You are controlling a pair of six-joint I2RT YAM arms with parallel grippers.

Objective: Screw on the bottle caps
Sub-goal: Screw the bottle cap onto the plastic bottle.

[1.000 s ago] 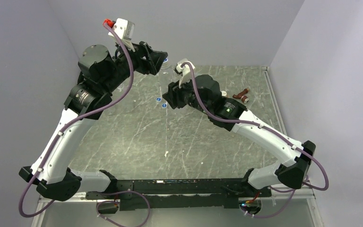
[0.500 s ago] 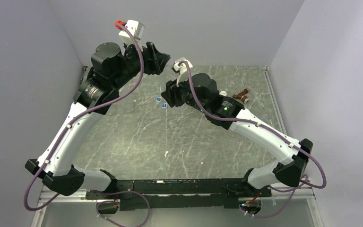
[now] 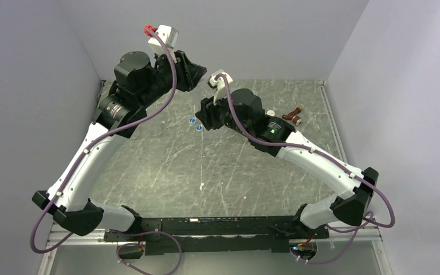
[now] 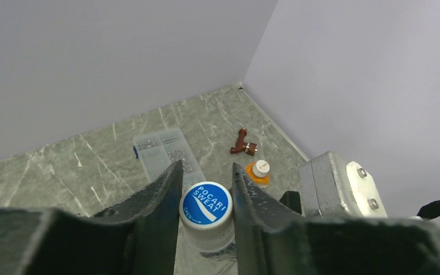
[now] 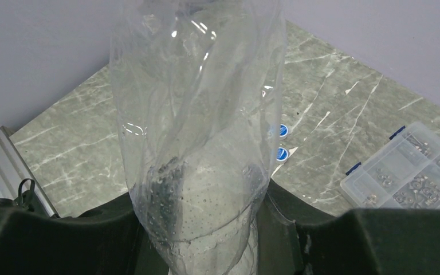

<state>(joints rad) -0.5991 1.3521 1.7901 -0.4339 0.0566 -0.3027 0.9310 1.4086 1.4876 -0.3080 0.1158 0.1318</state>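
1. From above: both arms reach to the far middle of the grey-green marbled table, wrists nearly meeting. Two loose caps lie by the right wrist, and a brown pipe fitting lies farther right. The walls are plain grey.
2. Left wrist: the left gripper is clamped on the blue cap atop the clear bottle; a box lies beyond.
3. Right wrist: the right gripper is clamped on the clear bottle's body.

The left arm reaches up and forward, wrist bent so the left gripper points almost level. Its two dark fingers press opposite sides of a blue bottle cap between the jaws. The right arm stretches low toward it, the right gripper clamped on a clear bottle rising from between its jaws.
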